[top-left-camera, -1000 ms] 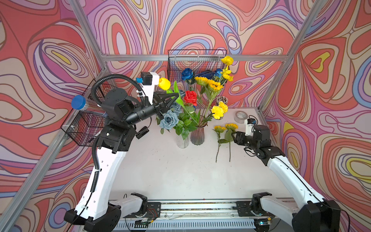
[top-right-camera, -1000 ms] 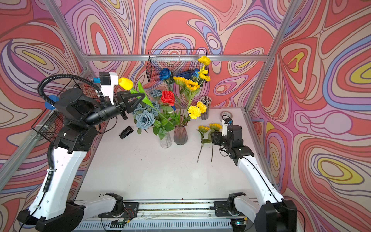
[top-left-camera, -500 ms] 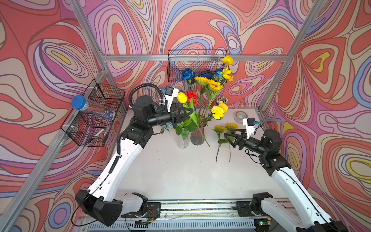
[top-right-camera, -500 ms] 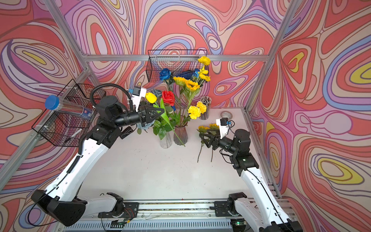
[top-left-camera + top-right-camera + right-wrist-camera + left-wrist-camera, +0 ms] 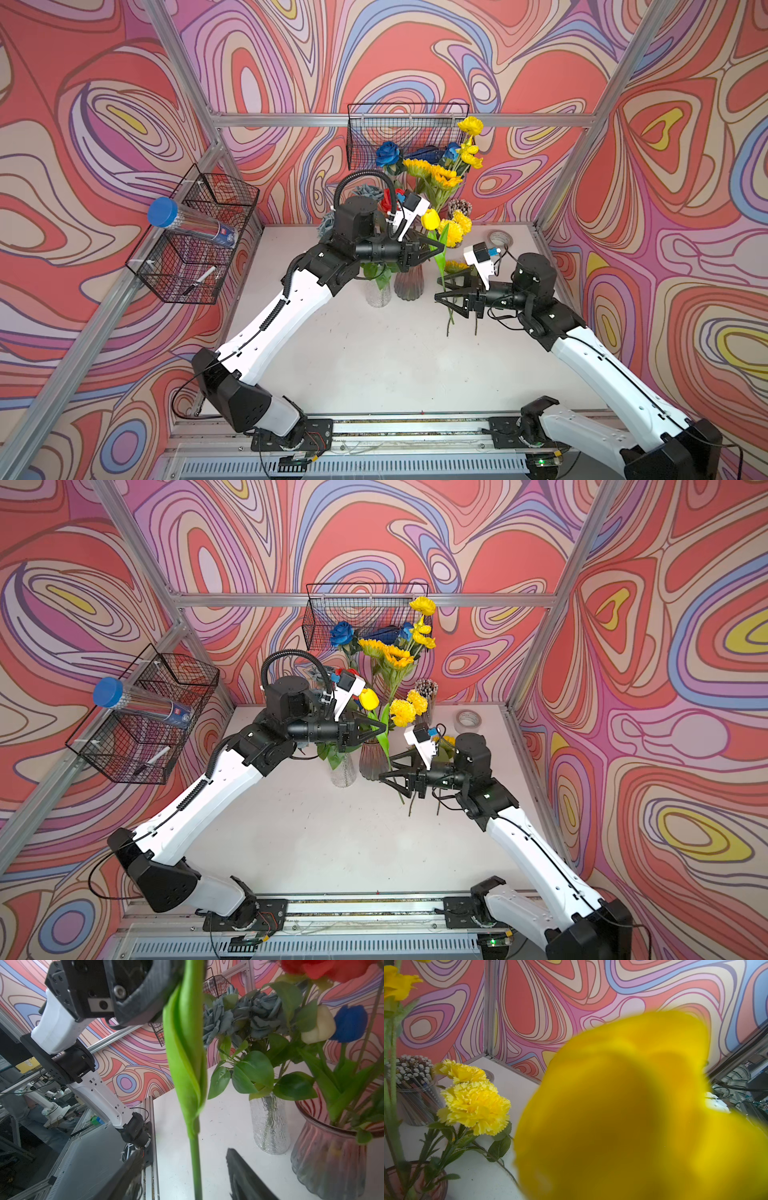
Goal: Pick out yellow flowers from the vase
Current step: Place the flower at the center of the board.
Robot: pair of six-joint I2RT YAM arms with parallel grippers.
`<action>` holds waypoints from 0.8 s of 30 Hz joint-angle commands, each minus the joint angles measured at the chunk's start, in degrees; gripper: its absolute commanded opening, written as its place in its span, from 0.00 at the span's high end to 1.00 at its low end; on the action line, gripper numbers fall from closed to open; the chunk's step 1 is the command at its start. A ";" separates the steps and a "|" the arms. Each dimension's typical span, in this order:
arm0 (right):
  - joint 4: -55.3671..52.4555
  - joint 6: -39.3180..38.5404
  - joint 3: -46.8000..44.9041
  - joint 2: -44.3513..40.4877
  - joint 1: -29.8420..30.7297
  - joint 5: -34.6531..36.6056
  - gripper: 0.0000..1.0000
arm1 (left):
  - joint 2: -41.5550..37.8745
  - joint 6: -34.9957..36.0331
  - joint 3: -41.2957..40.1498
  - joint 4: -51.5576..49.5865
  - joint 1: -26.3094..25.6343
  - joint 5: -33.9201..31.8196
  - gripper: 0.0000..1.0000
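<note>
Yellow tulip [image 5: 430, 219] hangs by its green stem [image 5: 196, 1147] in my left gripper [image 5: 439, 248], clamped tight. My right gripper [image 5: 437, 288] stands wide, one finger either side of that stem.

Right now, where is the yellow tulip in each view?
Top view: yellow tulip at centre, just above the left gripper.
Top view: centre again.
Left wrist: blurred head fills much of the picture.
Right wrist: only stem and leaf, mid-picture.
Shared landmark: pink vase.
</note>
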 commanded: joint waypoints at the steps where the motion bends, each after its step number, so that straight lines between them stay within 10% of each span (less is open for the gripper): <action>1: -2.47 -1.98 1.76 1.40 0.69 1.63 0.40 | 0.43 1.98 1.92 -1.53 -0.90 -0.05 1.00; 6: -1.18 -1.39 1.50 1.74 0.90 2.21 0.68 | 0.02 2.63 1.88 -2.16 -1.04 -0.23 1.00; 24: 0.03 -0.33 0.93 2.27 0.98 2.96 1.00 | 0.32 4.17 1.92 -3.30 -1.04 -0.05 0.95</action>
